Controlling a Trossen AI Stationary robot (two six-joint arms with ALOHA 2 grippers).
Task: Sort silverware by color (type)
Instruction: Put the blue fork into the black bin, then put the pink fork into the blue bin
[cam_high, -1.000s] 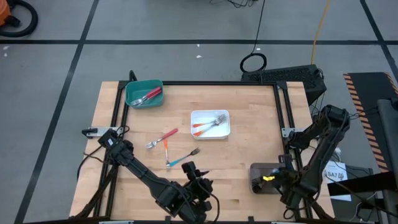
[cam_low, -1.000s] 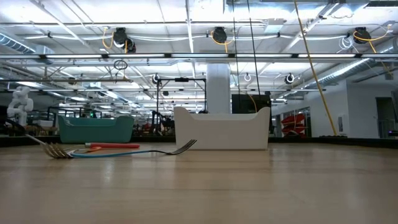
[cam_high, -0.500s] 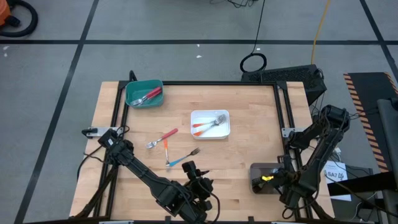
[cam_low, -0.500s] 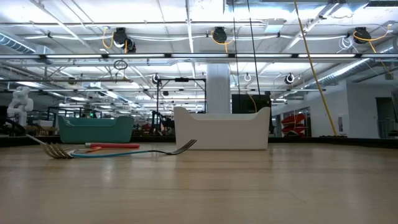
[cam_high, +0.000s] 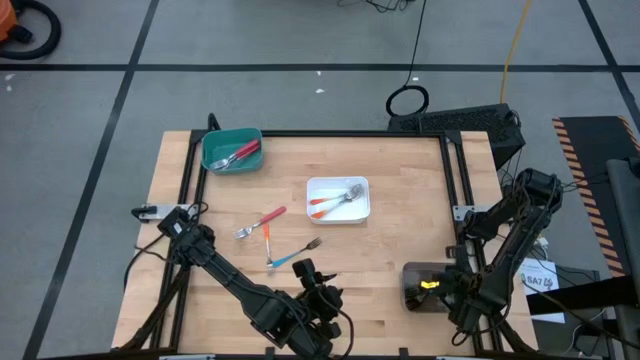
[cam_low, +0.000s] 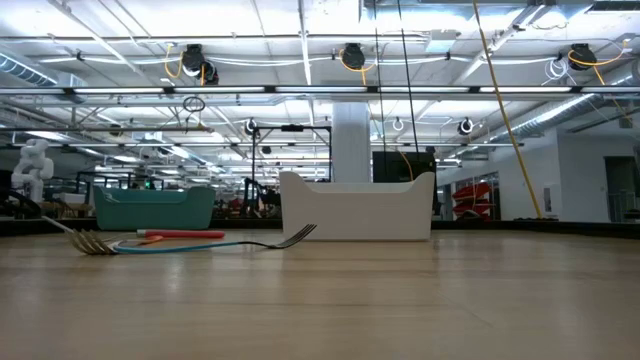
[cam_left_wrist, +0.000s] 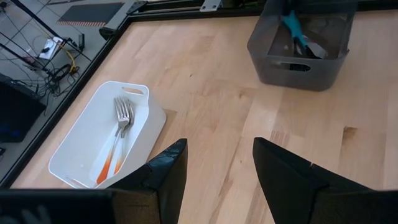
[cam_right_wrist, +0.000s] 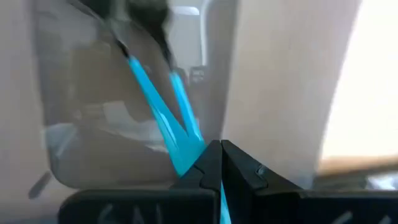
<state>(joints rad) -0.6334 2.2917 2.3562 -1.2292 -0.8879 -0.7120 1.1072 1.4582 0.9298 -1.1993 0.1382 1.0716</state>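
Forks lie sorted in part: red-handled ones in the teal tray (cam_high: 232, 150), orange-handled ones in the white tray (cam_high: 338, 200), blue-handled ones (cam_right_wrist: 158, 112) in the grey bin (cam_high: 420, 288). Three more forks (cam_high: 272, 238) rest loose mid-surface (cam_high: 400, 180). Right tool (cam_right_wrist: 221, 163) sits closed at the grey bin, touching a blue handle. Left tool (cam_left_wrist: 214, 165) hangs open, empty, at the near edge.

— What carries it all?
— A pale butcher-block wooden table (cam_high: 400, 170) with a black metal frame.
— And directly on it?
— A teal plastic tray (cam_high: 232, 150), a white plastic tray (cam_high: 338, 200) ahead of the left fingers (cam_left_wrist: 165, 180), a grey plastic bin (cam_high: 425, 288) at the right fingers, plus loose red-handled (cam_high: 262, 221), orange-handled (cam_high: 268, 242) and blue-handled forks (cam_high: 296, 253) near the left fingers
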